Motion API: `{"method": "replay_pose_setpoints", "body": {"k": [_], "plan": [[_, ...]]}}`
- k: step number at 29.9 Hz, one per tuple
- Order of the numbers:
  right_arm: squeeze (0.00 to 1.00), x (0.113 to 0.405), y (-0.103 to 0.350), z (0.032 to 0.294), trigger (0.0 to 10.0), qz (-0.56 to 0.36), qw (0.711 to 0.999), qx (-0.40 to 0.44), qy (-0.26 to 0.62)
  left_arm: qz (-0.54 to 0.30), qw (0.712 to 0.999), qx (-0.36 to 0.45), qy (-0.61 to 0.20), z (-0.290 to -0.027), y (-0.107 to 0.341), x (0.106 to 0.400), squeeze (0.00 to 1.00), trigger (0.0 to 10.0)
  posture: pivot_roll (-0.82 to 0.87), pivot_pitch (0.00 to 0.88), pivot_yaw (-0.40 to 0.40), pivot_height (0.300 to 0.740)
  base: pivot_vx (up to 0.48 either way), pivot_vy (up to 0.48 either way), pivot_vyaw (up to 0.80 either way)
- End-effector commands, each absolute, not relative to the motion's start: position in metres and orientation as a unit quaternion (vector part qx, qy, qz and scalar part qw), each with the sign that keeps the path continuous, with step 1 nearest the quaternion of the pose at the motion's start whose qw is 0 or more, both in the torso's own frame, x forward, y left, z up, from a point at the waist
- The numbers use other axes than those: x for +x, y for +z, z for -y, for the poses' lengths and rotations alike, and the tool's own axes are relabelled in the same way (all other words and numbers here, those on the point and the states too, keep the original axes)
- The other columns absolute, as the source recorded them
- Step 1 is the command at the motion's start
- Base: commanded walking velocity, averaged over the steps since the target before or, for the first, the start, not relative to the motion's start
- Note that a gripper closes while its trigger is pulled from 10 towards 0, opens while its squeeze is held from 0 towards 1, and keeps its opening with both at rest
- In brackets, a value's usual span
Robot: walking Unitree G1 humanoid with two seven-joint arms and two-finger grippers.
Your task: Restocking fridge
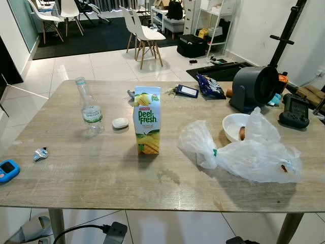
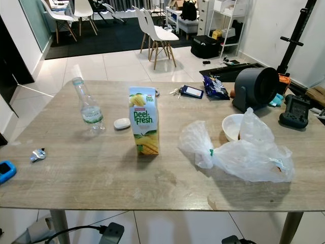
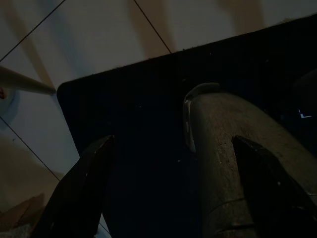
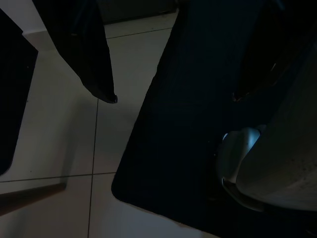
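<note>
A yellow-and-green Peel Fresh juice carton stands upright in the middle of the wooden table. To its left a clear plastic water bottle stands upright. On the right lies a crumpled clear plastic bag, partly over a white bowl with something orange inside. Both arms hang idle in the shade. My left gripper is open over a dark mat and floor tiles, beside a grey foot. My right gripper is also open above the mat.
A small white case lies between bottle and carton. Keys and a blue key tag, a snack packet, a grey fan and a black handheld device line the far right. A blue gadget sits at the left edge. White chairs stand beyond.
</note>
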State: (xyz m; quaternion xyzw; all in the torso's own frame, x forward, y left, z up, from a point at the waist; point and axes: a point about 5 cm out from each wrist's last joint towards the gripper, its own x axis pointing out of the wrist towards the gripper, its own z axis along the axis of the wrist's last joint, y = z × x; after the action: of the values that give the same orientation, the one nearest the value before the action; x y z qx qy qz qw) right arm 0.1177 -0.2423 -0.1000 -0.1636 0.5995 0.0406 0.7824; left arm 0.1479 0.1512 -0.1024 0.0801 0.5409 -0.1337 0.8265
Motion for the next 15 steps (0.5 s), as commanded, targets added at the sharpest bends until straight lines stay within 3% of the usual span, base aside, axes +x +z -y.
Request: {"method": "replay_pose_setpoints", "body": {"k": [1,15], "plan": [[0.0,0.1179,-0.0998,0.2428,10.0,-0.599,0.781,-0.169,0.044,-0.551,0.82,0.082,-0.131,-0.1538,-0.1045,0.1424,0.0,10.0,0.06,0.0,-0.018,0.74,0.0,0.0,0.0],[0.0,0.1177,-0.0998,0.2429,10.0,-0.599,0.781,-0.171,0.047,-0.553,0.819,0.08,-0.131,-0.1538,-0.1048,0.1416,0.0,10.0,0.05,0.0,-0.019,0.74,0.0,0.0,0.0]]}}
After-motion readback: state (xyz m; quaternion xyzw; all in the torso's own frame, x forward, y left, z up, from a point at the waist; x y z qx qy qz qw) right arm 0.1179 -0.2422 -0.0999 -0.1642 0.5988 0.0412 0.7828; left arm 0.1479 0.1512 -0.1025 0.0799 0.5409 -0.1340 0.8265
